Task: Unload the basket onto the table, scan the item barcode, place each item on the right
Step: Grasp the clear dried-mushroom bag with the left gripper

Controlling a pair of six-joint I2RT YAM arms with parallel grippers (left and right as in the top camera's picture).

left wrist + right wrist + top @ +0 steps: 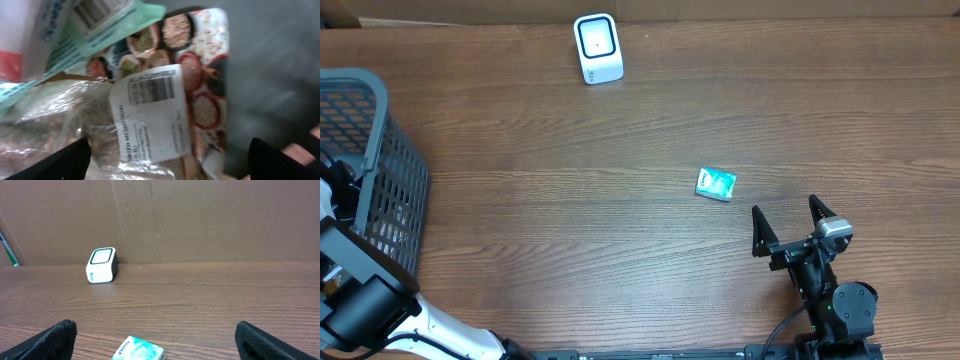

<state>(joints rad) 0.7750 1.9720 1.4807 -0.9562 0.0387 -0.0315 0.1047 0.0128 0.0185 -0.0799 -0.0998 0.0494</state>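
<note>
Currently my left arm (360,300) reaches from the near left corner toward the grey mesh basket (380,150) at the left edge of the desk (570,230). The overhead view does not show me its gripper. From the left wrist camera, the left gripper (167,155) is spread wide, one dark fingertip (65,162) at each lower corner of the view and nothing pinched between them. Beneath it lies a heap of packets. A clear bag of dried mushrooms (60,115) carries a white label (150,115) with its barcode facing the camera. Under that label is a pouch (205,75) printed with bowls of grains. A green and white packet (100,25) with a second barcode overlaps the pile's far left side. The picture is somewhat blurred, so I can read little of the print.

On the right, the right gripper (785,207) hangs above the near part of the desk, its jaws wide apart and empty. A small teal packet (716,184) lies flat on the wood just beyond it, apart from the fingers. In the right wrist view that packet sits at the bottom edge, between the two fingertips (57,340) but farther away. The white scanner (598,47) stands at the far edge of the desk, left of centre and close to the cardboard wall (200,220), well apart from both the packet and the basket.
</note>
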